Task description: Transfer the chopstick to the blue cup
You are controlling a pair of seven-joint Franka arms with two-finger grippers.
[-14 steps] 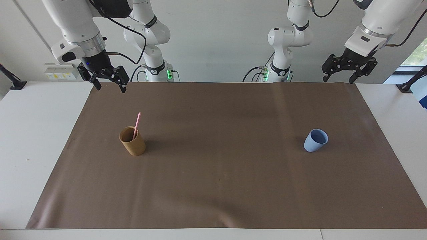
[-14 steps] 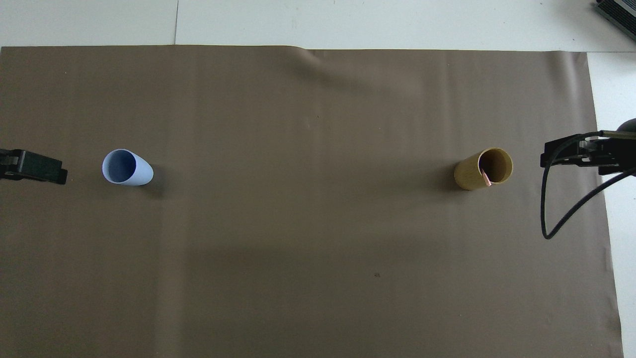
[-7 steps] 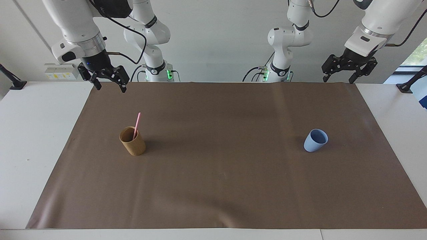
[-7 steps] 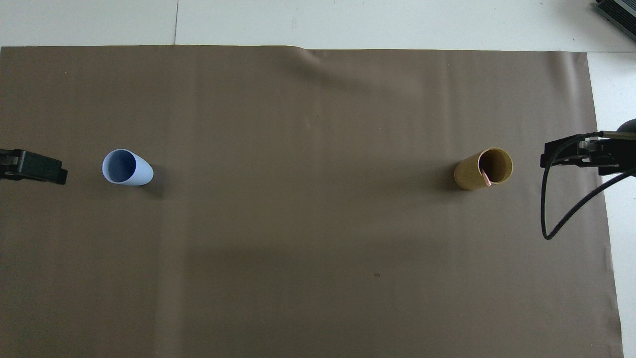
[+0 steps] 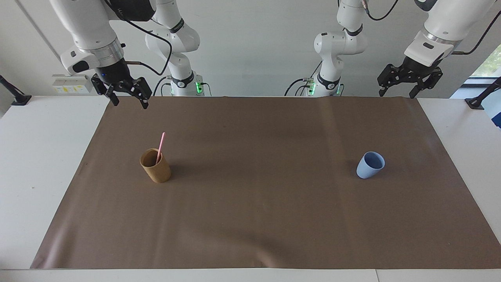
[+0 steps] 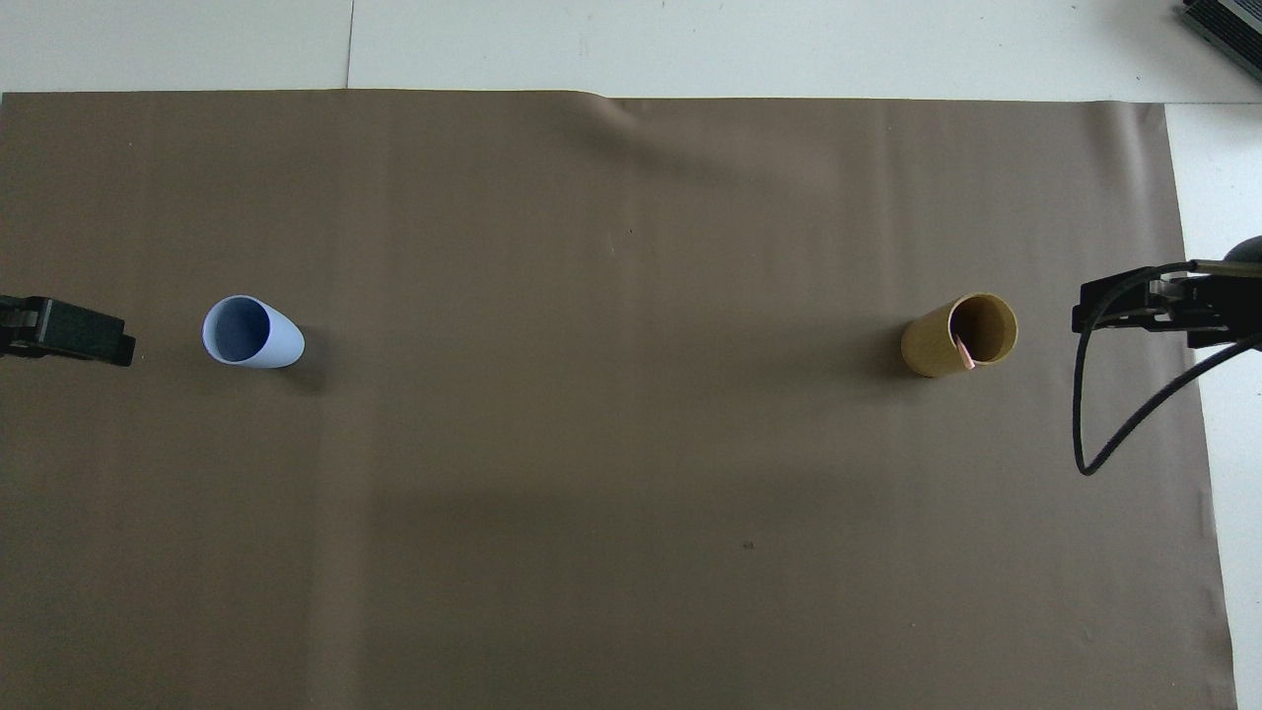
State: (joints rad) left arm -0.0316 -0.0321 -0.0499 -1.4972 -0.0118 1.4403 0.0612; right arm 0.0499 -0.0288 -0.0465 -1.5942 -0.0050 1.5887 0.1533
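White bench (image 5: 39, 156) carrying a brown mat (image 5: 258, 211) across nearly its whole width, pale wall rising at 12 o'clock in the facing view.

Standing upright on the mat toward the right arm's end: tan cup (image 5: 155, 165), holding the chopstick (image 5: 160, 147), pink tip leaning out toward 1 o'clock above the rim in the facing view. Showing in the overhead view only as a short pink sliver at the cup's rim (image 6: 963, 352). Sitting exactly as half a second and a full second earlier, no shift in lean or place.

Resting upright toward the left arm's end, well apart from the tan cup and about level with it: blue cup (image 5: 370, 165), mouth open upward, nothing inside. Also unmoved against the earlier pictures.

Hanging in the air by the middle of the mat's side, right arm's end: right claw (image 5: 129, 98), fingers spread apart, gripping nothing. Lying at 11 o'clock from the tan cup in the facing view; at 3 o'clock from it in the overhead view.

Hanging by the middle of the mat's other side: left claw (image 5: 397, 92), fingers likewise apart and bare. Lying at 1 o'clock from the blue cup in the facing view.

Differing from the earlier frames by next to nothing: both arms waiting.
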